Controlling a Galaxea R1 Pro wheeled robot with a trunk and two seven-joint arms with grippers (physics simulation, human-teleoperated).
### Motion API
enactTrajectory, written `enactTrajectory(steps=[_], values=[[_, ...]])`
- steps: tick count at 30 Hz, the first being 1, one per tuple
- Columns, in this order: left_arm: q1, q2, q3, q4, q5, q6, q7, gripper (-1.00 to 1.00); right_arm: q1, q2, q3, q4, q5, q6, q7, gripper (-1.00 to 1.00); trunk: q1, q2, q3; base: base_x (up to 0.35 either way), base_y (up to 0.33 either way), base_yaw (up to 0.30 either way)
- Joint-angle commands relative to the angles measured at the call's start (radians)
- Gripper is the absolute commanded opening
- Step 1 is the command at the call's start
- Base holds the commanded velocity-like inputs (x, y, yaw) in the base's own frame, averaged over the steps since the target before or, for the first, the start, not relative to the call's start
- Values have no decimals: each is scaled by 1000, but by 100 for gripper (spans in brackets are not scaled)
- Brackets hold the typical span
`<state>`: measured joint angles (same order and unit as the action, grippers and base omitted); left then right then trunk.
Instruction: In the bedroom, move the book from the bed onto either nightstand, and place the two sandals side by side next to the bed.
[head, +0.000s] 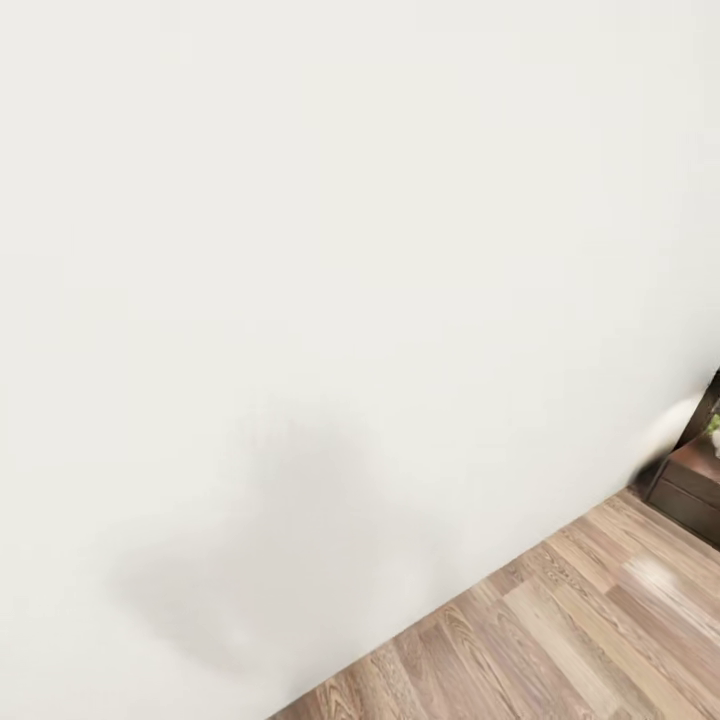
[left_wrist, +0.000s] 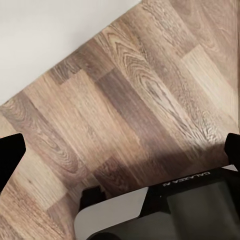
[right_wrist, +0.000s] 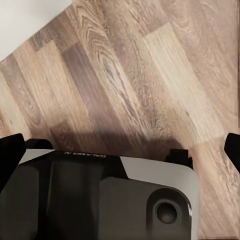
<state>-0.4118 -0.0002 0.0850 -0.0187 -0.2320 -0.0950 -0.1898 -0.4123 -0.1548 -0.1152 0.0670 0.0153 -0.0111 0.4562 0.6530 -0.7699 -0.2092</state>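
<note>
Mostly white wall (head: 300, 250) and wood floor (head: 560, 630) here, with a dark nightstand (head: 690, 490) peeking in at the right edge, well away from both pincers. Left pincer (left_wrist: 120, 155) and right pincer (right_wrist: 120, 150) both spread wide over bare floor, holding nothing.

Bright, even light washes the white wall (head: 330, 220), which carries a soft grey shadow just above the wood-plank floor (head: 560, 640). A pale glare streak lies on the floor near the dark cabinet (head: 690, 490). In both wrist views the floor grain looks slightly soft, with a dim shadow band beside the robot's base (right_wrist: 100, 200).
</note>
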Motion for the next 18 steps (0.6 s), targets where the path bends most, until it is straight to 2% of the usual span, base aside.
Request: enactTrajectory(steps=[1, 18], values=[[-1, 0, 9, 0, -10, -3, -2, 100, -2, 0, -8, 4, 0, -1, 3, 100, 0, -1, -1, 0, 0, -298], [-1, 0, 9, 0, -10, -3, -2, 100, -2, -2, -8, 4, -3, -1, 7, 100, 0, -1, -1, 0, 0, -300]])
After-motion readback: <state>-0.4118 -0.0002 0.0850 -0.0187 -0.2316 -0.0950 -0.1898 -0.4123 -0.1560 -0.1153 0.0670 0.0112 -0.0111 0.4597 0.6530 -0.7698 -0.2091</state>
